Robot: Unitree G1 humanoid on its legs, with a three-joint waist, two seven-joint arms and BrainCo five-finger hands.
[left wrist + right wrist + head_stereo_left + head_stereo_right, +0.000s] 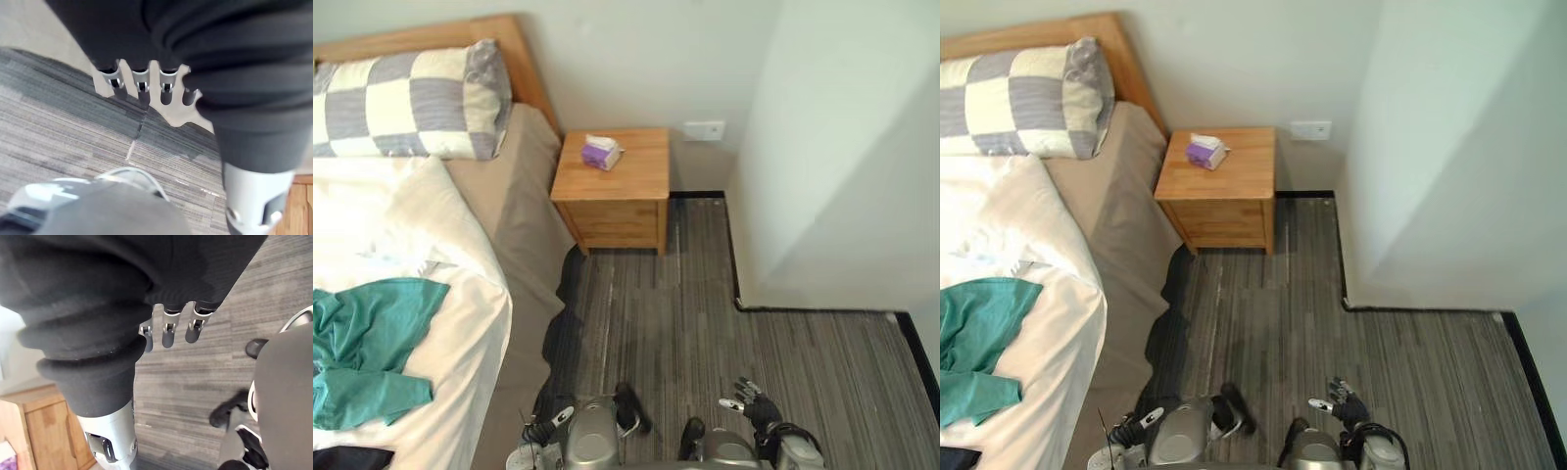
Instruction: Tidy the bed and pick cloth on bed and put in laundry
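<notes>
Silver fingers [167, 330] with dark tips hang straight and slightly spread from the right robot hand [754, 401], which is open and holds nothing. It sits at the near right, high over the floor [705, 313]. The left robot hand [142, 85] is likewise open, its fingers straight in a row with nothing in them. It is at the near left, over the floor and just beside the side of the bed [524, 304]. The floor is grey striped carpet, running from the bed on the left to a white wall [842, 147] that juts out on the right. The teal cloth [367, 343] lies crumpled on the bed's near left part, on top of a white duvet [431, 225], well apart from both hands. The edge of a dark cloth [347, 457] shows at the nearest left corner of the bed, just near of the teal cloth; whether the two touch cannot be told. The duvet is rumpled and covers the left of the bed. A tan sheet [499, 186] is exposed along the bed's right side and drapes down to the floor. At the far end a grey and cream checked pillow [406, 103] rests against a wooden headboard [514, 44]. Just right of the bed's head stands a small wooden counter [641, 166] with a drawer front. A purple and white tissue pack [602, 152] lies on its top, toward the far left. A white wall socket [704, 129] is fixed to the far wall, just right of the counter.
</notes>
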